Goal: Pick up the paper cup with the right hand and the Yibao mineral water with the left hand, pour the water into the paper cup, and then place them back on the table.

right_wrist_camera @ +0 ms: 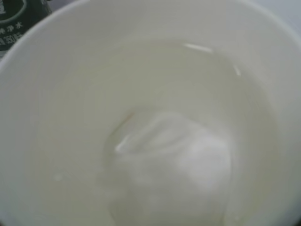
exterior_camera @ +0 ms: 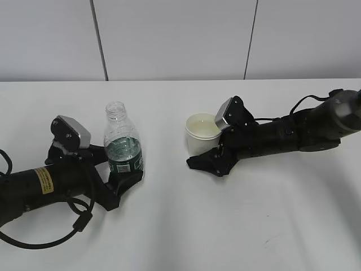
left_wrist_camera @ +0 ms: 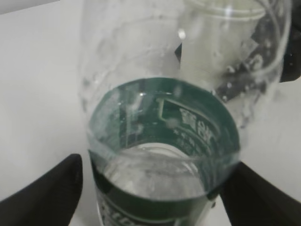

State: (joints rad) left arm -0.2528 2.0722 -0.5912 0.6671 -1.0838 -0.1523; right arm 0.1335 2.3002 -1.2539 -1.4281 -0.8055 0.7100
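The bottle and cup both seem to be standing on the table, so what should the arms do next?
Probably back both end effectors away. The bottle and water-filled paper cup stand upright on the table, and black fingers flank the bottle with a gap.

Uncapped Yibao mineral water [exterior_camera: 123, 141] upright on the table [exterior_camera: 237, 226], flanked by fingers of the left hand [exterior_camera: 115, 179]. Paper cup [exterior_camera: 202, 133] upright, well apart, against the right hand [exterior_camera: 217, 161].

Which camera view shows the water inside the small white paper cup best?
The right wrist view: it looks straight down into the small white paper cup, showing water glinting inside. The exterior view shows most of the cup but only a pale interior. The left wrist view gives a blurred glimpse through the bottle.
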